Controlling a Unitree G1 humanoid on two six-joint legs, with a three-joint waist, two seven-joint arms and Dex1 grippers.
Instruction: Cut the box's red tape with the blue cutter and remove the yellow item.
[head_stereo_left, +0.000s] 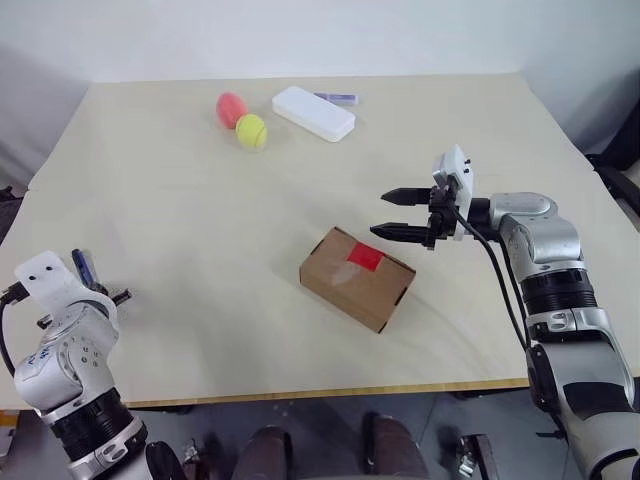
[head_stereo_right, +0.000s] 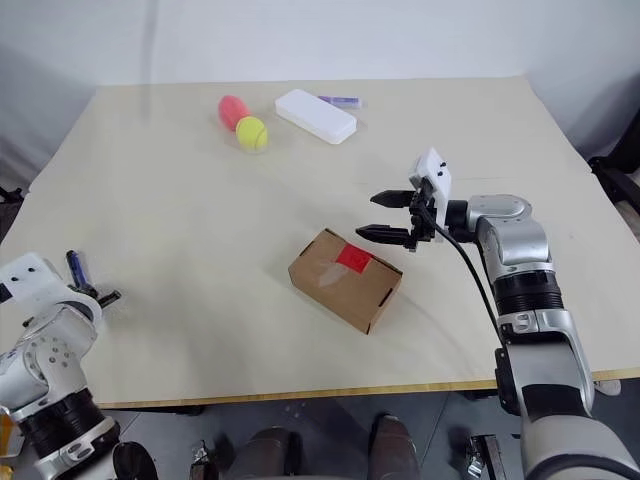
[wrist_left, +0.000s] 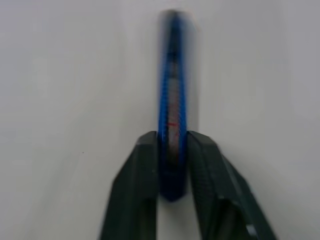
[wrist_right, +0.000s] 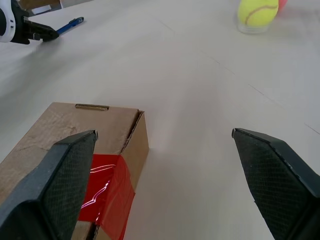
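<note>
L gripper (wrist_left: 172, 160) is pinched on the blue cutter (wrist_left: 172, 100): in the left wrist view both black fingers (wrist_left: 137, 185) press its sides, w/ the cutter's length running out past the tips. From the head cam it sits at the near left corner of the tabletop (head_stereo_left: 180, 200), well apart from the box (head_stereo_left: 357, 277), cutter sticking up by the white wrist housing. R gripper (head_stereo_left: 398, 213) is spread wide, holding nothing, pointing sideways toward the robot's left; it hovers just beyond the box's far right edge, above the tabletop, not touching the cardboard. The box is brown cardboard, lying flat and skewed near the tabletop's centre, flaps shut, w/ the red tape (head_stereo_left: 365, 257) across the top seam and folding over the edge, as the right wrist view shows up close. Far behind the box, toward the back edge: a pink-red ball (head_stereo_left: 230, 108) touching a yellow-green ball (head_stereo_left: 251, 131), then a flat white case (head_stereo_left: 313, 113) beside them to the right, w/ a small purple stick (head_stereo_left: 338, 98) just behind the case.
</note>
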